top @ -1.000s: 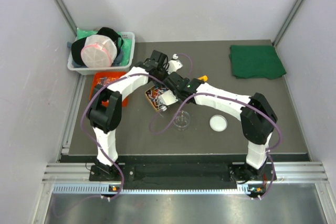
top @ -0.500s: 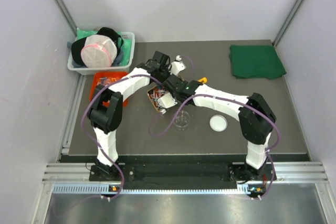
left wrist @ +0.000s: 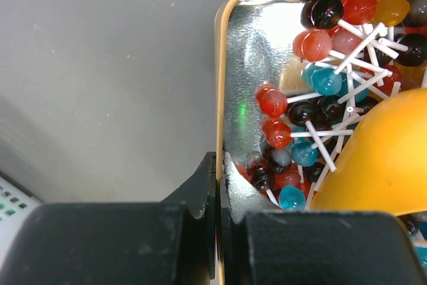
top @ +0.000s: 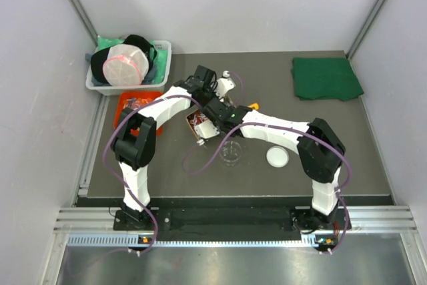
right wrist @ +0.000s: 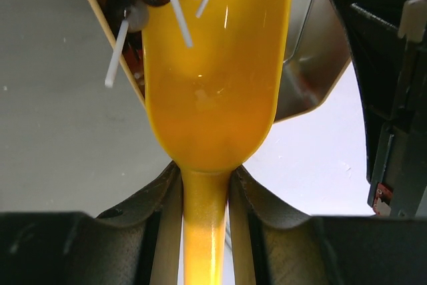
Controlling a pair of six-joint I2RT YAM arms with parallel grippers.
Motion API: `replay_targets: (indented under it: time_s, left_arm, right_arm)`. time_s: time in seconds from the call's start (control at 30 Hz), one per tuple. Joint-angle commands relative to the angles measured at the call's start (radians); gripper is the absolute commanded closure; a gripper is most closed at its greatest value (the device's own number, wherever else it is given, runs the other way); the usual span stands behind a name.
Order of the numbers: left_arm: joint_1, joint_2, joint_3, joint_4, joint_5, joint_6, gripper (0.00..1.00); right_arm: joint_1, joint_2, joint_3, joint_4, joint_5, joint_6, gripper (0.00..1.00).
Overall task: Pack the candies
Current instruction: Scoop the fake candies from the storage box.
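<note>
Left tool [left wrist: 218, 195] grips tin [left wrist: 241, 58] rim; scoop [right wrist: 215, 65] crowds candies [left wrist: 319, 79]; dish [top: 232, 155] near.

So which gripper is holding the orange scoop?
The right gripper, clamped on the handle of the orange scoop, whose bowl dips among the candies. The left gripper only pinches the rim of the tin.

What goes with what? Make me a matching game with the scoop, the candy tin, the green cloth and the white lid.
1 scoop
2 tin
3 cloth
4 lid

A folded, at the far right
B handle clamped by the right gripper
C rim pinched by the left gripper
D flat beside the clear cup

Pairs: 1-B, 2-C, 3-A, 4-D
</note>
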Motion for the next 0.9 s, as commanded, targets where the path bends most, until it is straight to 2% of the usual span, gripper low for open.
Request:
replay_targets:
  time_s: [0.0,0.57,0.87]
  left_arm:
    - [-0.018,-0.072,0.039,0.046,-0.015,-0.052,1.00]
    - [-0.017,-0.066,0.037,0.031,-0.030,-0.091,1.00]
    - [-0.018,-0.059,0.030,0.021,-0.050,-0.098,1.00]
  right_arm:
    - [0.029,0.040,0.001,0.044,-0.021,0.041,1.00]
    - [0.045,0.054,0.058,-0.008,-0.151,0.133,1.00]
    - [0.042,0.037,0.078,-0.054,-0.168,0.320,1.00]
